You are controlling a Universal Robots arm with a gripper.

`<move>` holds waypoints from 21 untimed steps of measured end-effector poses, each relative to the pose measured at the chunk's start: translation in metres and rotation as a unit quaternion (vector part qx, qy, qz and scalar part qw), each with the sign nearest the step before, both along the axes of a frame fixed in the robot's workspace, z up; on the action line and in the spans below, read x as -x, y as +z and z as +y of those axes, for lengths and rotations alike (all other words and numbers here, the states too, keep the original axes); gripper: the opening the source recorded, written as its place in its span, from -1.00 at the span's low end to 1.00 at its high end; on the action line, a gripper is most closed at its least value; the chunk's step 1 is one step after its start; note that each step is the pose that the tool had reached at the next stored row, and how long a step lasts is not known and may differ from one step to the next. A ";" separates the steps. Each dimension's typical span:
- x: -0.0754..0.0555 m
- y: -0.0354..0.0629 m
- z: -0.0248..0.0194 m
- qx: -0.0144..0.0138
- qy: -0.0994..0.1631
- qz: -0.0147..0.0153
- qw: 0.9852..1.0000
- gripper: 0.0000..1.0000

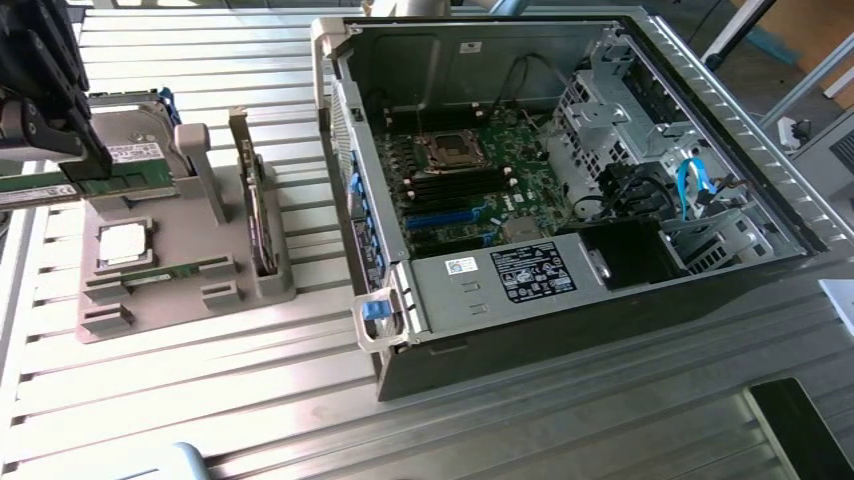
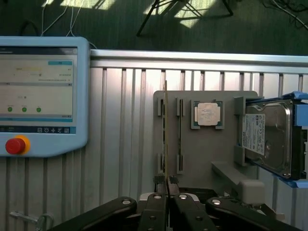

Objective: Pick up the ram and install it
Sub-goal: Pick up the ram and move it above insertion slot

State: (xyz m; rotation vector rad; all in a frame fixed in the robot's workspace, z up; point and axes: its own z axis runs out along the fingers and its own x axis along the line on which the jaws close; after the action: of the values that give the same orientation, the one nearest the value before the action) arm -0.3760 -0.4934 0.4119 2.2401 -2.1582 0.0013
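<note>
Tool [image 2: 167,190] gripping one ram [image 2: 165,130], second ram [image 2: 180,137] in tray [image 2: 207,154]

The gripper [image 1: 91,175], jaws clamped, holds the ram [image 1: 34,193] above the grey fixture [image 1: 160,292].

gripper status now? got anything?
Gripper: closed, holding the ram edge-on between its fingers.
</note>
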 end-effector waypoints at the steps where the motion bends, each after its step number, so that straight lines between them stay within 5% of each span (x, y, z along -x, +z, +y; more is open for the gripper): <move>1: 0.000 0.0026 0.0000 0.000 0.000 0.000 1.000 -0.76; 11: -0.003 0.0051 0.0000 0.000 0.000 0.000 1.000 -0.76; 21: -0.020 0.0050 0.0000 0.000 0.000 0.000 1.000 -0.76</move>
State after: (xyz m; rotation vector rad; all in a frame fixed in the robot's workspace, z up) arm -0.3555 -0.4934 0.4169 2.2401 -2.1582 0.0013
